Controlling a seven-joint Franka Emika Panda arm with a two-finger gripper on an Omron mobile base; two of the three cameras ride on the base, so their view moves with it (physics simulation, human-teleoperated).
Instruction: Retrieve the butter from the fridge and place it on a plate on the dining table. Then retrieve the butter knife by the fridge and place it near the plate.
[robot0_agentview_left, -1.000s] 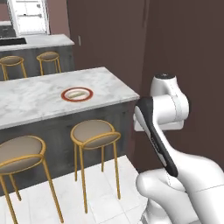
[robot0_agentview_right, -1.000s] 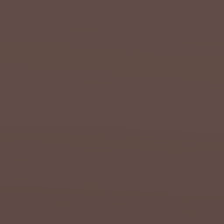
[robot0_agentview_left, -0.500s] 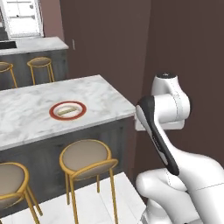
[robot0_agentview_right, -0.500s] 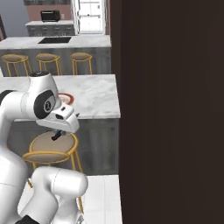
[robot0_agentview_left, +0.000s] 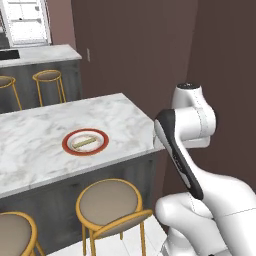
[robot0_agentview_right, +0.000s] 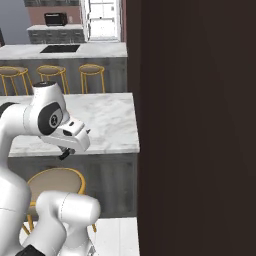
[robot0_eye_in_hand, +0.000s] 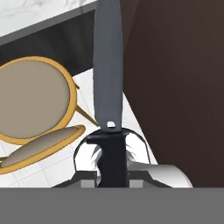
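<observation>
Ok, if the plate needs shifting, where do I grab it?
Grip the plate by its broad red-orange rim, on the side nearest the arm, coming down from above: it lies flat on the dining table and the butter covers the centre.

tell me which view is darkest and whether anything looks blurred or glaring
Right base view: a dark brown wall blacks out its right half. Left base view: evenly lit, plate and butter crisp, no glare. Hand view: the butter knife close, looming, slightly soft.

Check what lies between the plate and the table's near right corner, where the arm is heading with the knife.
Only bare marble: in the left base view nothing lies on the dining table between the plate, which holds the butter, and that corner.
</observation>
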